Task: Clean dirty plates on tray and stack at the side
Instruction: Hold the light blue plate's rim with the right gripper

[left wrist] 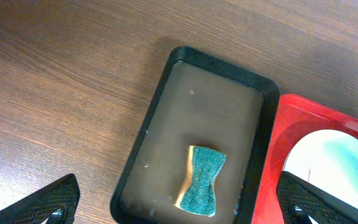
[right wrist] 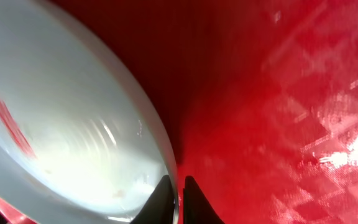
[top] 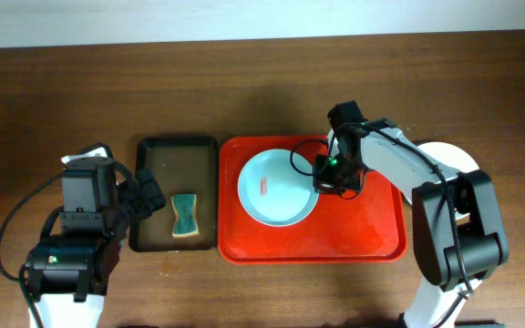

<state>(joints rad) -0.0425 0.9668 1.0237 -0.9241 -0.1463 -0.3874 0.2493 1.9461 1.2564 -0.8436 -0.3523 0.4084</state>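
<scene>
Brown wood grain across the table point(top: 244, 82), matte, streaked lengthwise. At far left, the left gripper point(top: 149, 198) on its black arm, carbon-weave fingers point(left wrist: 50, 202) spread wide, released, holding nothing; hovers over the left edge of the dark tray point(top: 173, 157). Narrow rectangle, that one: glossy black rim, rounded corners, dull brown floor. Lying in its lower half, a sponge point(left wrist: 202, 180), pinched at the waist, rough teal scouring face upward, yellow foam along one side. Just beside, the red tray point(top: 335, 244): bright glossy plastic, larger, rounded corners, raised lip, glare patches on its floor in the right wrist view. Sitting in its upper left part, the plate point(top: 276, 191), round, shallow, smooth, white shading to pale mint, short red smear left of centre. Clenched on the plate's right rim, the right gripper point(top: 327, 178), rim pinched between the two dark fingertips point(right wrist: 161, 200). Right arm, white and black, lying across the tray's upper right corner and hiding most of a second plate point(top: 463, 158), a white arc on bare wood past the tray.
</scene>
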